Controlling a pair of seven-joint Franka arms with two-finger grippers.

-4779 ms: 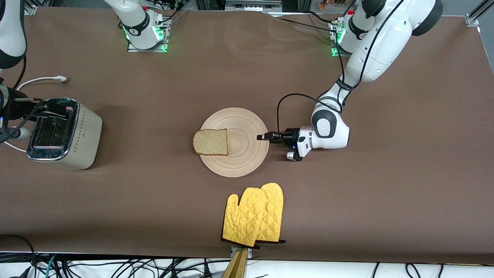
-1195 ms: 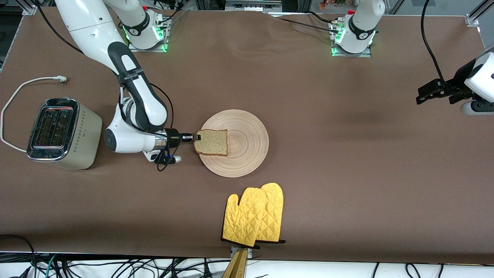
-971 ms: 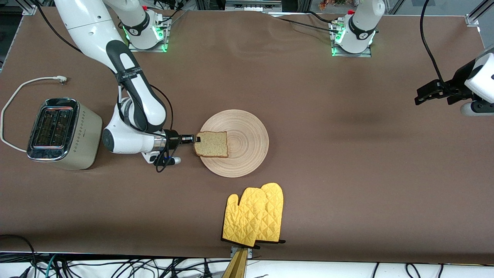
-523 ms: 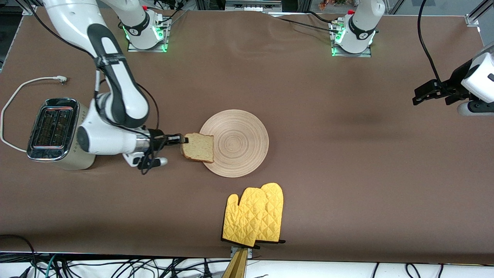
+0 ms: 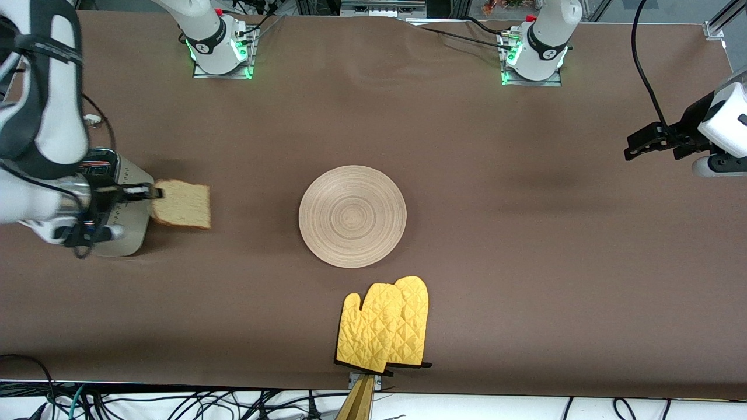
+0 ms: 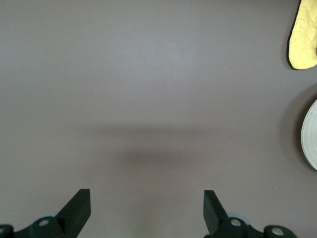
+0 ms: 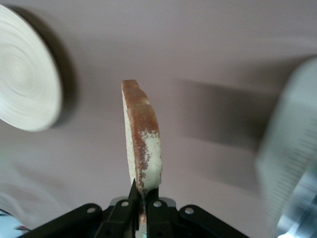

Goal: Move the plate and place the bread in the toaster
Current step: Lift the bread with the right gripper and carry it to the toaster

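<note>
right gripper pinches bread by one crust edge, airborne beside toaster; thin hold may let it twist and miss a slot; left gripper waits, fingers apart.

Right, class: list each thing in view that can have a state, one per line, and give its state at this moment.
bread: gripped at one edge, lifted beside the toaster.
right gripper: shut on the bread.
left gripper: open, empty, waiting over bare table.
plate: flat on the table, empty.
toaster: upright, mostly hidden by the right arm.
oven mitts: lying flat, overlapped.
</note>
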